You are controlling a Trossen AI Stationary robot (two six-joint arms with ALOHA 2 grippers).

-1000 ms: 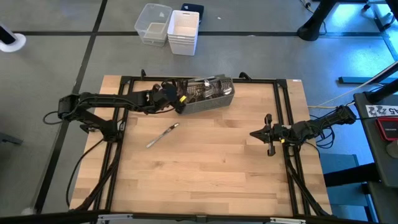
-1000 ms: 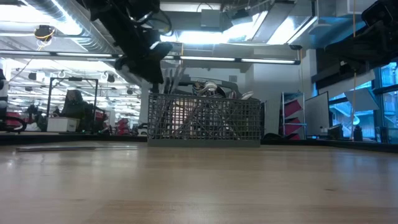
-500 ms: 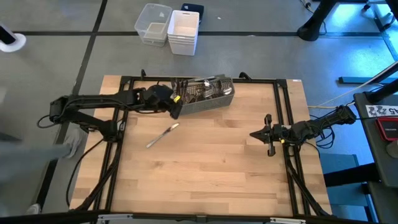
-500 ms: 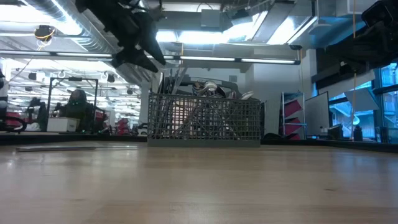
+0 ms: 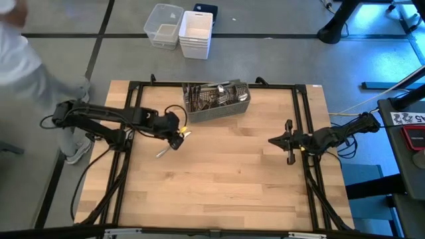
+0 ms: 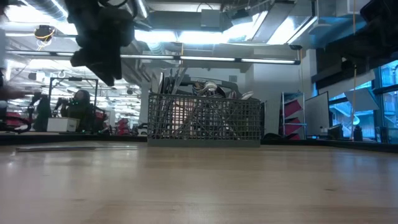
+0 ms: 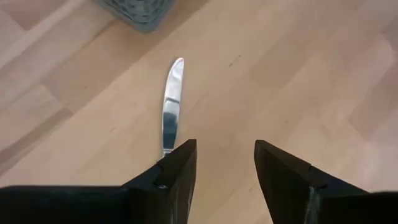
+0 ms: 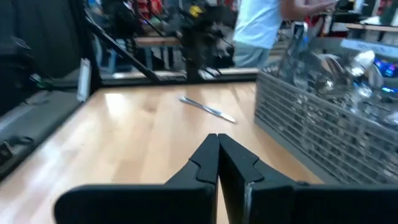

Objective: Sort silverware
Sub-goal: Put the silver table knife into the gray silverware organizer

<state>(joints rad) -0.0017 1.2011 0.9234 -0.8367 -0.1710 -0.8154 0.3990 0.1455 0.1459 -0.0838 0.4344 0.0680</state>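
One table knife lies flat on the wooden table, left of centre and near the caddy. It also shows in the high view and the right wrist view. My left gripper hangs open above the knife, pointing steeply down; it shows in the high view and the low view. The rest of the silverware stands upright in a grey wire-mesh caddy at the table's far middle. My right gripper waits shut and level at the right.
The caddy stands just beyond the left gripper, its corner showing in the left wrist view. A person in white stands by the table's far left corner. White bins sit on the floor beyond the table.
My left gripper has left the caddy's left end, swinging toward the table's near edge until it is over the lying knife, and has tipped to point more steeply down. The knife and caddy have not moved. A person has come up to the table's far left.
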